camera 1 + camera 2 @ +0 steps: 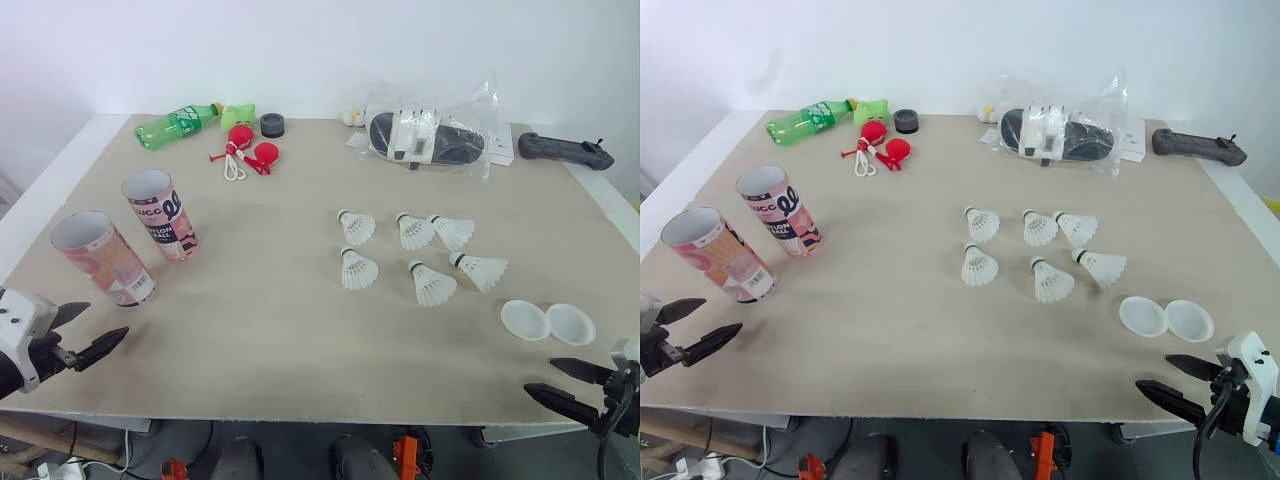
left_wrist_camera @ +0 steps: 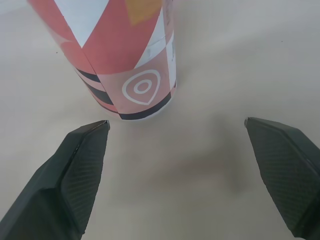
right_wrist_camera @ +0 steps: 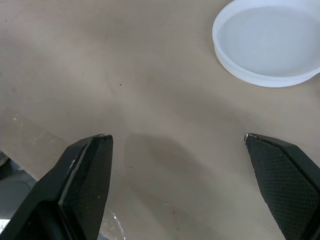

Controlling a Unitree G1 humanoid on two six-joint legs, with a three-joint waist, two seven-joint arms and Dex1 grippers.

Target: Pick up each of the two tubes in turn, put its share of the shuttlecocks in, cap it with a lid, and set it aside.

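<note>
Two tubes stand upright and uncapped on the table [image 1: 280, 320], ahead of the left gripper [image 1: 105, 320]. Its jaws are spread wide and hold nothing. The pink tube [image 1: 105, 260] is the closer one, its base just beyond the fingertips and nearer one finger than the other, not touching either. The other tube [image 1: 160, 215] stands farther ahead of those jaws, just beside the pink one.

The right gripper [image 1: 540, 375] hangs at the table's near edge, jaws also wide apart and empty. Two white lids [image 1: 525, 320] lie rim-up side by side just ahead of them. Six shuttlecocks [image 1: 358, 270] lie in two rows of three farther ahead, between the two grippers and closer to the right one. Far beyond both sets of jaws lie a bottle [image 1: 175, 125] and a bag [image 1: 430, 135].
</note>
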